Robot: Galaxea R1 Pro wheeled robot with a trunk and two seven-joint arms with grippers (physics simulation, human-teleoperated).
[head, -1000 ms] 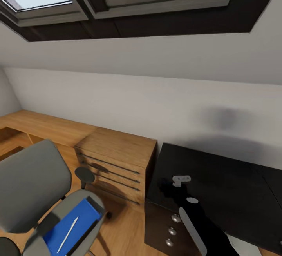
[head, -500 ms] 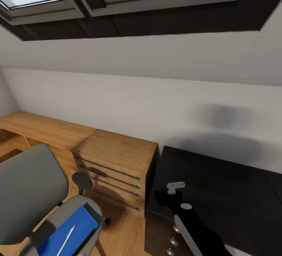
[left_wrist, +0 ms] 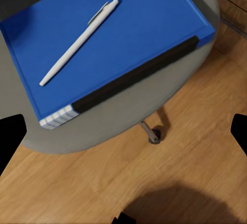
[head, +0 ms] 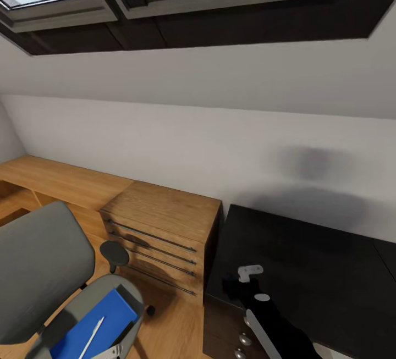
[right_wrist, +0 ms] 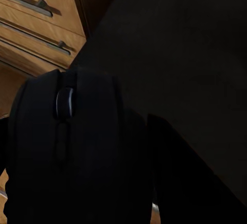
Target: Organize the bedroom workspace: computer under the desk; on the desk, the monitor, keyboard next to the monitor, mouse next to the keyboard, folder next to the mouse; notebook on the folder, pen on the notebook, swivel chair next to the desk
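Over the last half second the right claw [head: 234,283] has been lowered and drawn back toward the black tabletop [head: 313,260] edge, closed around the mouse [right_wrist: 67,147]; release seems near. The left claw's opening cannot be told; pen [left_wrist: 78,42] and notebook [left_wrist: 103,38] lie on the chair [head: 44,271].

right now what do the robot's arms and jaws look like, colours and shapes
In the head view the right arm is glossy black with a long pale grey panel along its top and a small grey oval cap near the wrist. A light grey bracket sits at the gripper end. The left gripper shows as a pale grey tip at the frame's lower edge. In the left wrist view its fingertips are plain black. No cables or markings visible.
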